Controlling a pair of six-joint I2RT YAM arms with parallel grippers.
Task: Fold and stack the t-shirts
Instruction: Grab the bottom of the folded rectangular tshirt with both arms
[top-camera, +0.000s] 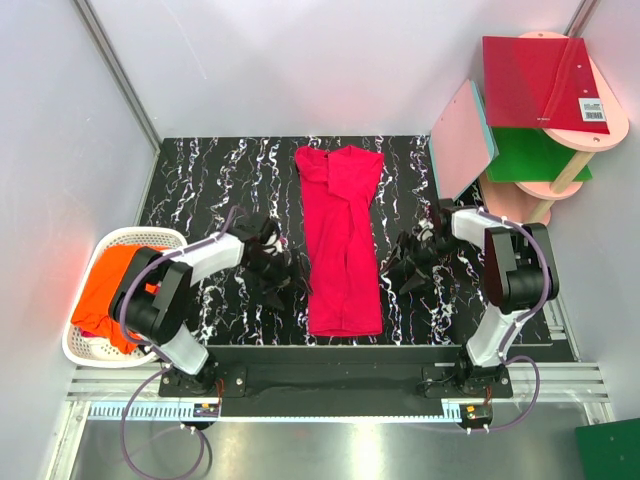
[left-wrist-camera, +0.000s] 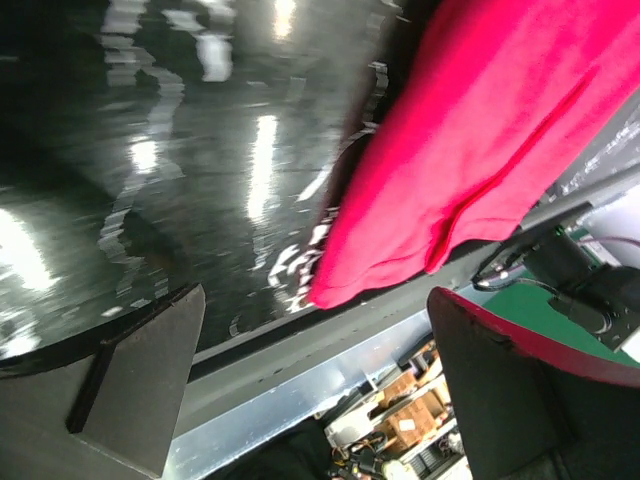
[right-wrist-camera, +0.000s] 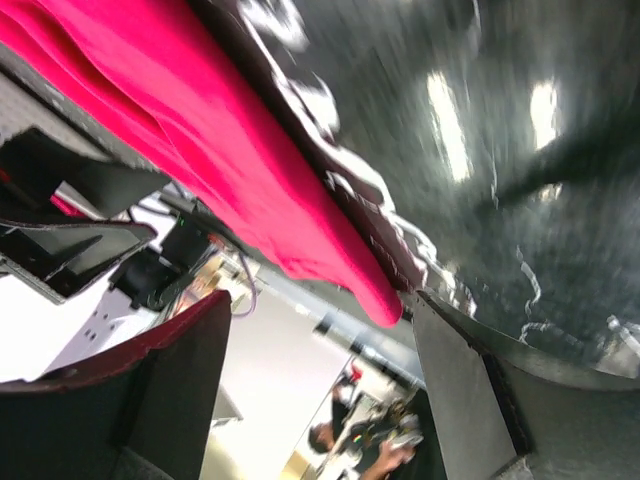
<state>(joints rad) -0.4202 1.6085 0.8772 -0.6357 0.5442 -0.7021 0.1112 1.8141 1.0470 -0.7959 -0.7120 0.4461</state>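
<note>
The crimson t-shirt (top-camera: 343, 240) lay lengthwise, folded narrow, at the middle of the black marbled table (top-camera: 200, 175). The left gripper (top-camera: 288, 275) sat close beside its left edge and the right gripper (top-camera: 398, 265) near its right edge. Both were spread wide and held nothing (each wrist view showed the shirt's hem beyond the parted fingers). An orange t-shirt (top-camera: 112, 285) lay in the white basket (top-camera: 140, 235) at far left.

right tool (right-wrist-camera: 322, 320): jaws apart | crimson t-shirt (right-wrist-camera: 200, 130): lying on black marbled table (right-wrist-camera: 520, 180)
</note>
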